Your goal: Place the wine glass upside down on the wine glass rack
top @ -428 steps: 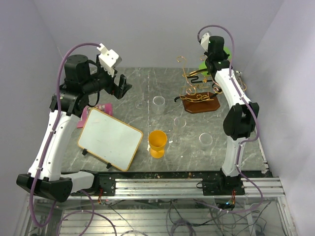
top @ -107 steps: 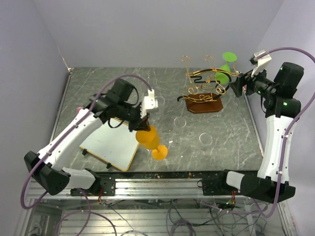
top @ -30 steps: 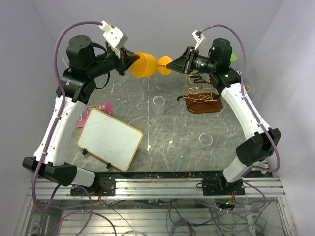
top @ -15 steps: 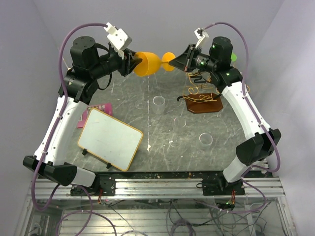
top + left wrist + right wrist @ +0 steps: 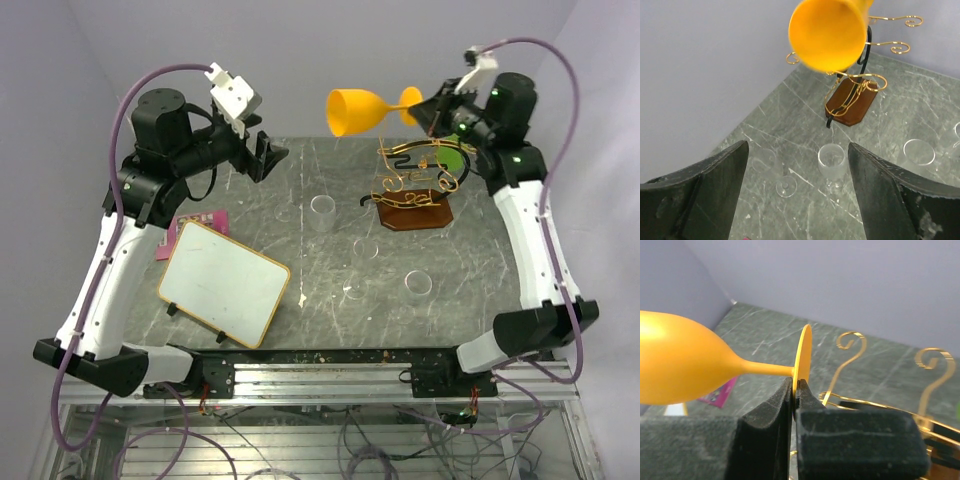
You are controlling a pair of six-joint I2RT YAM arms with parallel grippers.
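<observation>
Orange and opaque, the wine glass (image 5: pixel 362 108) looks like moulded plastic, so judge it light, stiff and smooth-skinned rather than brittle. It lies on its side in the air just above the wine glass rack (image 5: pixel 411 209). Its foot is nearest the rack's top hooks, and its bowl reaches out past the rack's left side with the mouth open to the left.

Your right gripper (image 5: pixel 794 386) is clamped on the rim of the foot disc, with the pads squeezed on the thin edge and the stem running out sideways from them. That is a narrow pinch with the whole bowl hanging off it as a lever. Expect the glass to want to pivot or slip between the pads if you swing the wrist sharply, so turn it slowly.

The foot has to seat on the rack's wires with the bowl hanging down. Keep your hold on the outer edge of the disc so the stem is free to slide in.

Your left gripper (image 5: pixel 268 155) is well to the left of the rack, with its fingers spread wide and nothing between them.
</observation>
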